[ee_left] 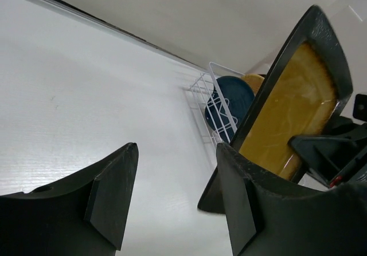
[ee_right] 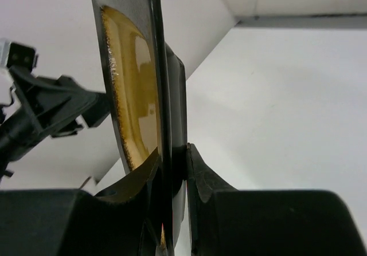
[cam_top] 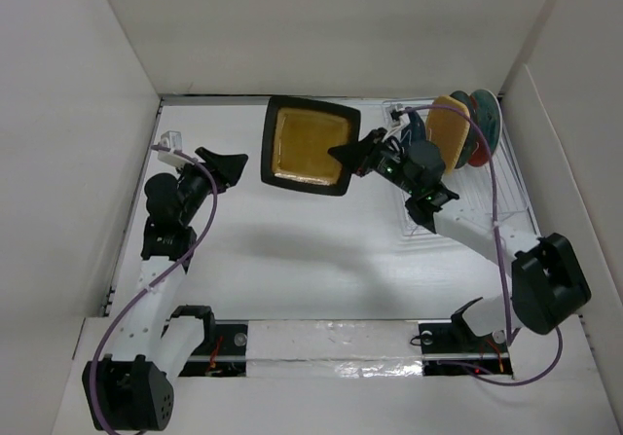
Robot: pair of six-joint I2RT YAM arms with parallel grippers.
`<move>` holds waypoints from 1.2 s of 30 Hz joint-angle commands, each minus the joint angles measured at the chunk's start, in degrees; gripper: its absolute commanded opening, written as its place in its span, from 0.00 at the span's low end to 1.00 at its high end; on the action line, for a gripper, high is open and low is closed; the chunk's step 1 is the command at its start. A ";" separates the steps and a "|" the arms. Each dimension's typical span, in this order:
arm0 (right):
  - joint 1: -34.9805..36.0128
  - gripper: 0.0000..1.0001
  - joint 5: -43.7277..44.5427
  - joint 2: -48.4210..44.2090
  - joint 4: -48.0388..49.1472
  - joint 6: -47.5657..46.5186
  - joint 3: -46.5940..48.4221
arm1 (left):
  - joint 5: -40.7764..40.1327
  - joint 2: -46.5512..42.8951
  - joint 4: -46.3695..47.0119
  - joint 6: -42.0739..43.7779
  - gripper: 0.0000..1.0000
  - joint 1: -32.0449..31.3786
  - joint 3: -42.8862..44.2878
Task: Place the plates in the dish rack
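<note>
My right gripper (cam_top: 352, 153) is shut on the right edge of the black-rimmed square plate with a mustard-yellow centre (cam_top: 310, 145) and holds it above the table, left of the dish rack (cam_top: 479, 201). In the right wrist view the plate (ee_right: 135, 95) stands edge-on between the fingers of that gripper (ee_right: 172, 158). My left gripper (cam_top: 229, 165) is open and empty, just left of the plate; its wrist view shows the gripper (ee_left: 178, 199) apart from the plate (ee_left: 298, 107). The tan wooden plate (cam_top: 446, 131), a dark teal one (ee_left: 232, 95) and the red patterned one (cam_top: 484, 128) stand upright in the rack.
The white wire rack (ee_left: 209, 90) sits at the back right, against the right wall. White walls enclose the table at the left, back and right. The right arm's purple cable (cam_top: 496, 211) arcs over the rack.
</note>
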 commanded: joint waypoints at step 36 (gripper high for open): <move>-12.99 0.00 52.93 3.05 -11.64 -36.59 23.35 | 2.33 -2.50 -3.72 11.08 0.52 -21.73 2.57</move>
